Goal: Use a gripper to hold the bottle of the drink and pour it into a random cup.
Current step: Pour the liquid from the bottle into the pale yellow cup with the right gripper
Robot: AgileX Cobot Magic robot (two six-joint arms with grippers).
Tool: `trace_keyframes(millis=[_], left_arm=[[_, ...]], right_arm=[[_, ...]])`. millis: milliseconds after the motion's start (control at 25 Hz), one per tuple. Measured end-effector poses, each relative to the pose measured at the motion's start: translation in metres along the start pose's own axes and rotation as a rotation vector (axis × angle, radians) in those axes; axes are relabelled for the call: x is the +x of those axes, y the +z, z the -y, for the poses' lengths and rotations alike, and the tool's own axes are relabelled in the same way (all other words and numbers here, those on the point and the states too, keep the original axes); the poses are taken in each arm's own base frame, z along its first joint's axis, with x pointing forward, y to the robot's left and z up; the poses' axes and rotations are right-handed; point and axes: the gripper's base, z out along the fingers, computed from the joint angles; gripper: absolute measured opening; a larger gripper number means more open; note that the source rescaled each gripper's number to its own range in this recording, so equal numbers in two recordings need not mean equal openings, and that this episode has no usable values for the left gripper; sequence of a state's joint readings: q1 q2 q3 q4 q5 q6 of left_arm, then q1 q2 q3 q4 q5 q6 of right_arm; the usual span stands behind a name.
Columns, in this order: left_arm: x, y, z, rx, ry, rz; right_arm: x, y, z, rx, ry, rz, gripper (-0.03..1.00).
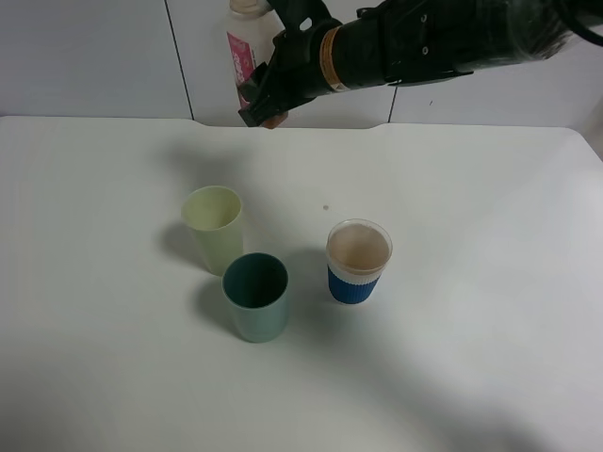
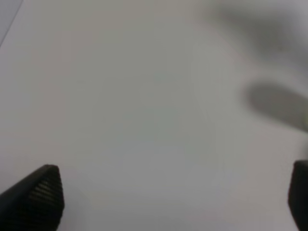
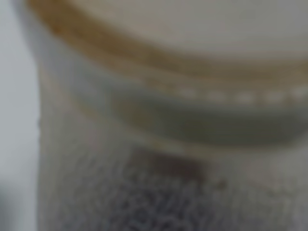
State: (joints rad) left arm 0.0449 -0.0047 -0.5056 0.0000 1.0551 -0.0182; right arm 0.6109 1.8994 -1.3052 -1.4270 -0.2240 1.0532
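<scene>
My right gripper (image 1: 264,89) is shut on the bottle (image 1: 245,42) and holds it upright, high above the far edge of the table, behind the cups. The bottle is clear with a pink-red label. It fills the right wrist view (image 3: 163,120) as a close blur, so the fingers do not show there. The pale yellow-green cup (image 1: 214,226) stands upright on the table, left of centre, well below and in front of the bottle. My left gripper (image 2: 173,197) is open over bare table, with only its two fingertips (image 2: 43,192) in view. It is out of the exterior view.
A dark teal-green tumbler (image 1: 255,295) stands just in front of and right of the pale cup. A blue-sleeved clear cup (image 1: 357,261) with brownish liquid stands to the right. The white table (image 1: 471,358) ends against a white wall at the back.
</scene>
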Motion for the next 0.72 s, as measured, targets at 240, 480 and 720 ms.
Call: trace_keyframes(millis=[240,480,720], left_arm=[[0.0,0.0,0.0,0.0,0.0,0.0],[0.0,0.0,0.0,0.0,0.0,0.0],[0.0,0.0,0.0,0.0,0.0,0.0]], right_arm=[[0.0,0.003,-0.009,0.058,-0.13,-0.06,0.02],[0.0,0.004,-0.011,0.097,-0.252,-0.095,0.02],[0.006,0.011,-0.016,0.096,-0.414,-0.133,0.02]])
